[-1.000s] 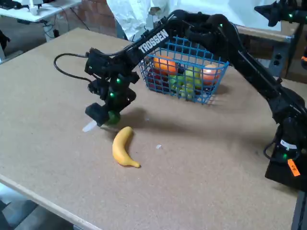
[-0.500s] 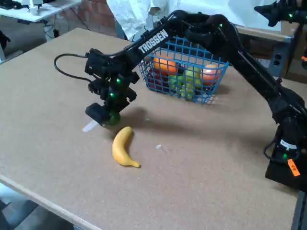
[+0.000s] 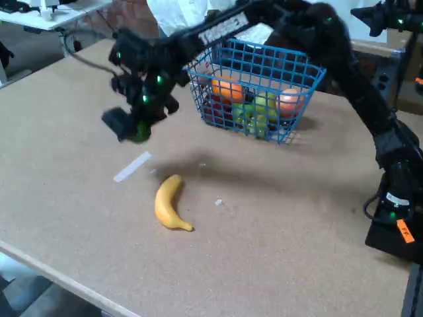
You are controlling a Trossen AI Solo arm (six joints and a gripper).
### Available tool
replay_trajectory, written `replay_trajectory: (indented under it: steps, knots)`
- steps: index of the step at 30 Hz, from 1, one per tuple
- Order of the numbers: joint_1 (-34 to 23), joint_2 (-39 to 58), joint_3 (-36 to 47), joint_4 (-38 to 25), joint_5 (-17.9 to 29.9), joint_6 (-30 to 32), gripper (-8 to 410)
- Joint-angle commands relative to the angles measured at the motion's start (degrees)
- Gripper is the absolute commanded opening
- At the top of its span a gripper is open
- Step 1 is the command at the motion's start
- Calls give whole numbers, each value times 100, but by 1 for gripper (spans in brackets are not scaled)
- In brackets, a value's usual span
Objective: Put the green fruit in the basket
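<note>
You're holding the end effector (image 3: pixel 129 129) above the surface (image 3: pixel 277 224), clamped on the green fruit (image 3: pixel 139 133), which is hanging left of the basket (image 3: pixel 254 89) and well apart from it. The banana (image 3: pixel 169 202) is lying below on the surface, with a white strip (image 3: pixel 131 166) near it.

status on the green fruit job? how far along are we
Done: the small dark green glossy fruit is off the table, held in the black gripper above the tan tabletop. In hand: the arm looks blurred, apparently mid-move. Left: carry it over the blue wire-mesh basket, which already holds other fruit, and release. The yellow banana lies untouched.
</note>
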Motion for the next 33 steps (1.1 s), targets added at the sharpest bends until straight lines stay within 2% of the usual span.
replay_trajectory:
  steps: [1,4,8,10,13,17,24,28,33]
  knots:
    - [50,-1123,0,-160,501,0,96]
    - [39,-1537,0,-245,999,-11,96]
    - [24,-1991,0,-481,2435,-234,96]
    - [-24,-2197,0,-732,2973,-306,96]
    - [-240,-2378,0,-1067,3346,-273,96]
    - [-754,-2518,0,-1585,3241,-85,96]
    - [-1834,-2559,-2,-2341,2474,205,96]
    - [-2382,-2538,-79,-2404,2118,199,96]
    - [-3023,-2481,-107,-2455,1357,166,96]
